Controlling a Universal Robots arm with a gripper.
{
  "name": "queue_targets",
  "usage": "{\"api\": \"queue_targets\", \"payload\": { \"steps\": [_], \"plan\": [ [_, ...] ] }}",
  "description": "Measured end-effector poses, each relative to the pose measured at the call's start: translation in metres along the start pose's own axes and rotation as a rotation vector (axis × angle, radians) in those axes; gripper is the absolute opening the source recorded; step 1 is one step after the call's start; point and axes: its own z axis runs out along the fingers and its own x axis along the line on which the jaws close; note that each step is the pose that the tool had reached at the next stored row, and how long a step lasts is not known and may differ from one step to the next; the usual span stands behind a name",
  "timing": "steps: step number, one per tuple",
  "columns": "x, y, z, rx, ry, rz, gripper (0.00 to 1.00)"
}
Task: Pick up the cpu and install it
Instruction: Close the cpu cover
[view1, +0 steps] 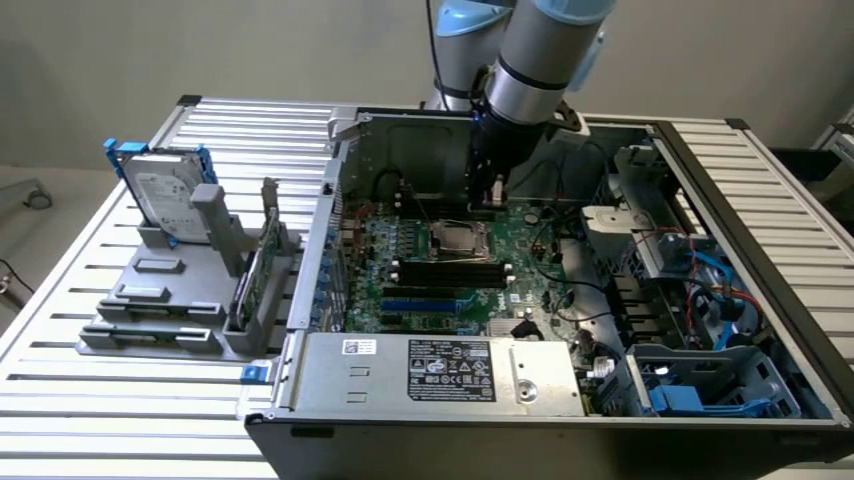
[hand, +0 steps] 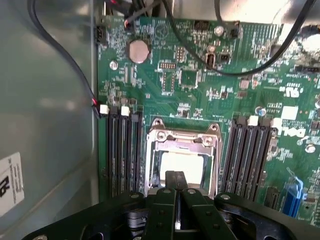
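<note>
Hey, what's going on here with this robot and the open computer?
The robot arm's gripper hangs inside the open computer case, just above the motherboard's socket. Its fingers are shut, with nothing between them. The cpu lies as a shiny square inside the socket frame. Outside the case, a hard drive stands in a grey holder.
</note>
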Motion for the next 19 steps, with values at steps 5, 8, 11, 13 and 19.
{"api": "queue_targets", "payload": {
  "steps": [5, 8, 11, 13, 19],
  "plan": [
    [0.000, -0.0113, 0.0047, 0.0214, 0.0015, 0.002, 0.11],
    [0.000, -0.0164, 0.0082, 0.0331, 0.0025, 0.003, 0.11],
    [0.000, -0.0194, 0.0122, 0.0408, 0.0032, 0.006, 0.11],
    [0.000, -0.0210, 0.0150, 0.0443, 0.0041, 0.010, 0.11],
    [-0.001, -0.0244, 0.0242, 0.0487, 0.0065, 0.027, 0.11]
  ]
}}
